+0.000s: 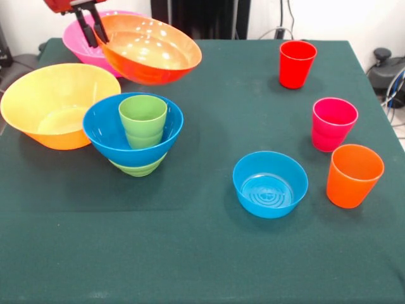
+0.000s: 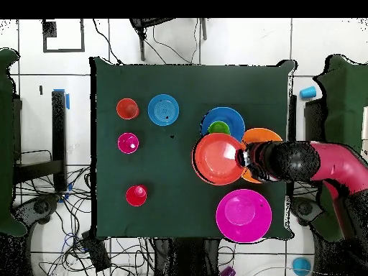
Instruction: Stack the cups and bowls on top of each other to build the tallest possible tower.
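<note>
Standing nearest, the small blue bowl (image 1: 270, 184) sits beside the orange cup (image 1: 354, 175); farther back the tower (image 1: 134, 134) holds a green cup (image 1: 143, 120), and the gripper (image 1: 92, 28) clamps the raised orange-red bowl (image 1: 149, 49) by its rim.

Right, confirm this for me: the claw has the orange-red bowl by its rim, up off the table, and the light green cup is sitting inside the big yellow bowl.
One detail is off. The light green cup sits inside the wide blue bowl, not the big yellow bowl, as the front view shows. The rest holds: the claw grips the orange-red bowl by its rim, lifted off the table.
</note>
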